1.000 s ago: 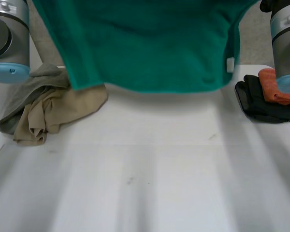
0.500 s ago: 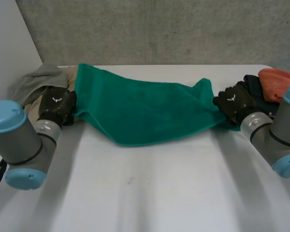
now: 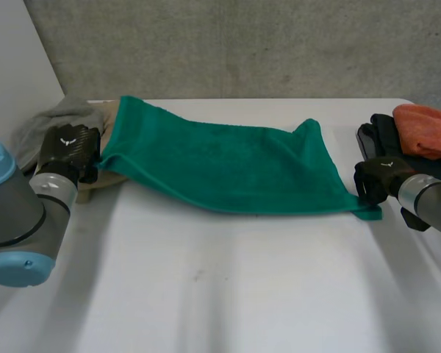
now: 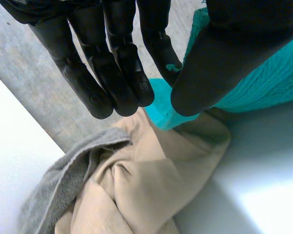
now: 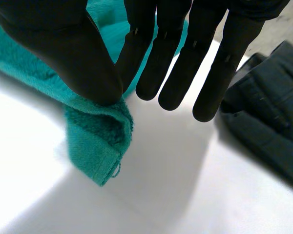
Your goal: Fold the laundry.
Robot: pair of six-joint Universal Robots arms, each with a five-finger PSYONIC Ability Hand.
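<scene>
While my left hand (image 3: 66,151) and right hand (image 3: 375,180) pinch the near corners of the green towel (image 3: 228,173) between fingers (image 5: 171,63) and thumb, it lies spread on the surface (image 3: 220,294). I'd lift evenly, edge taut.

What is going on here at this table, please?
The robot is handling a green towel on the white table. Its left hand pinches the towel's near corner on that side, over a beige cloth and a grey cloth. Its right hand pinches the other near corner, beside dark clothes and an orange cloth. The towel lies stretched out between the hands, not yet folded.
</scene>
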